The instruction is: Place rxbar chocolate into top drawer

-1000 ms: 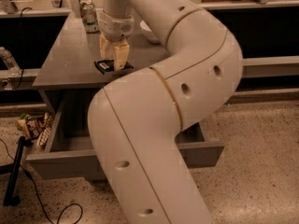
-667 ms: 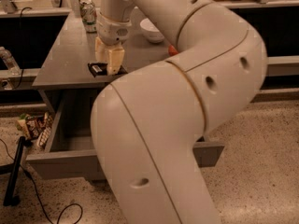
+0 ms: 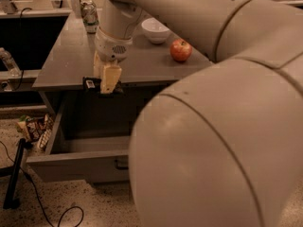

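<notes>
Two fingers point(image 3: 110, 77) of the gripper point(image 3: 105, 90) clamp the bar point(image 3: 89, 83) at the surface's point(image 3: 71, 56) front edge. At 6 o'clock lies the open drawer point(image 3: 71, 167); at 2 o'clock, an apple point(image 3: 181, 50).

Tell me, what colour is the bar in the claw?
Black with a white patch, in the camera view; the gripper holds the rxbar chocolate above the top drawer.

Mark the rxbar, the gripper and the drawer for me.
rxbar point(image 3: 90, 84): camera view, its white-labelled end.
gripper point(image 3: 105, 87): camera view, between its fingertips, gripping the rxbar at the table point(image 3: 66, 60) edge.
drawer point(image 3: 75, 167): camera view, its open front panel.
</notes>
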Controlling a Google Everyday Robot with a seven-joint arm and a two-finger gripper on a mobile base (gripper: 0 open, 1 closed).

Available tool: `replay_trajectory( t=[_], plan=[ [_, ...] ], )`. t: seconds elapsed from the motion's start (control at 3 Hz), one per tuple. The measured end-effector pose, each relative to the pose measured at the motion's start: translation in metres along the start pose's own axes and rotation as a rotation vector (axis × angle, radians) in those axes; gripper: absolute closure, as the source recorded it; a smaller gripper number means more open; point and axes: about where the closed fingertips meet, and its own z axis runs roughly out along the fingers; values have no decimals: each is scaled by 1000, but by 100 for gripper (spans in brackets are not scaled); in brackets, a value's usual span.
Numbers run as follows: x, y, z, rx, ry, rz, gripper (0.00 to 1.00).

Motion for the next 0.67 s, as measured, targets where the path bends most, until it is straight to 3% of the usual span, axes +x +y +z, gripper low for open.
replay_trajectory(
  t=[0.33, 0.67],
  plan=[
    [4, 20, 15, -39, 0, 47, 100],
    [4, 19, 15, -38, 0, 44, 100]
  ],
)
